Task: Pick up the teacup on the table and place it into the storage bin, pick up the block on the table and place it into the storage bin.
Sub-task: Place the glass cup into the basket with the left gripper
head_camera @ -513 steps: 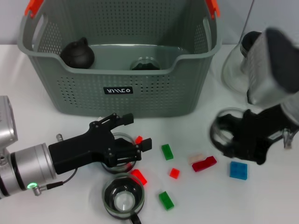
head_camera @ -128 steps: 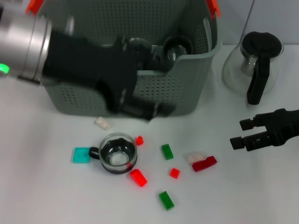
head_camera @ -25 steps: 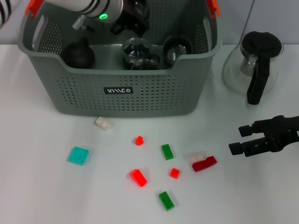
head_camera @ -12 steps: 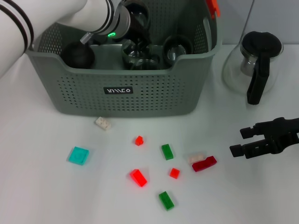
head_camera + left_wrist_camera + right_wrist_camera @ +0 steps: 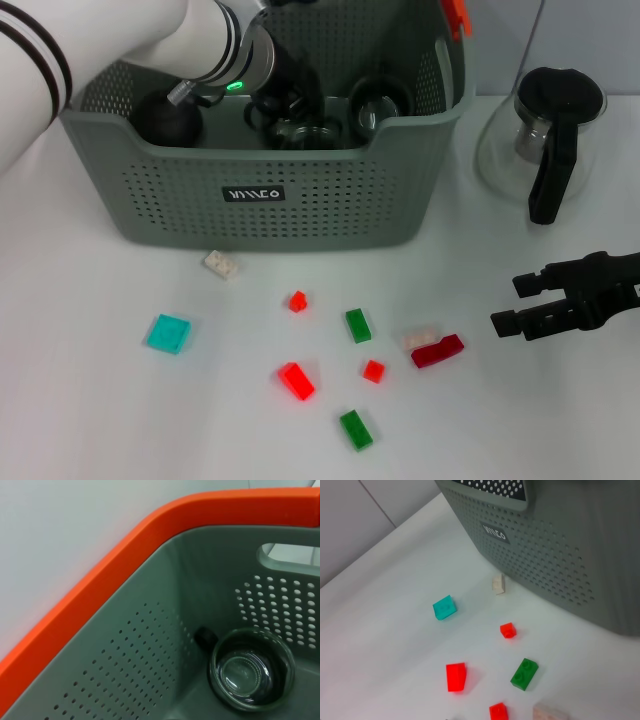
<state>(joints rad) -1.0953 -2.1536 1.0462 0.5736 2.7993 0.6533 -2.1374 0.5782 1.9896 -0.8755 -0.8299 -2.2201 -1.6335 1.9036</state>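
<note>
- White tabletop [image 5: 90,400] fills the lower part of the head view, with the large grey perforated plastic storage bin [image 5: 270,205] across the upper middle.
- Left gripper [image 5: 285,95] is down inside the bin near the frame's upper centre; whether its jaws are spread or closed cannot be told, since the arm hides them.
- Just beside it a clear glass teacup [image 5: 300,130] sits on the bin floor, with a second glass teacup [image 5: 378,100] to its right and a round black teapot [image 5: 165,117] to its left.
- Right gripper [image 5: 522,305] hovers at the right edge, jaws spread and holding nothing.
- Nearest to it lie a dark red plastic block [image 5: 437,350] and a pale translucent block [image 5: 420,338], touching each other.
- Risk, as I judge it: withdrawing the left arm could knock the cups together or catch the bin wall.
- Risk for the right arm: closing on the red block may drag its pale neighbour, or the glass carafe with black handle [image 5: 545,140] above it could be clipped on the way to the bin.
</note>
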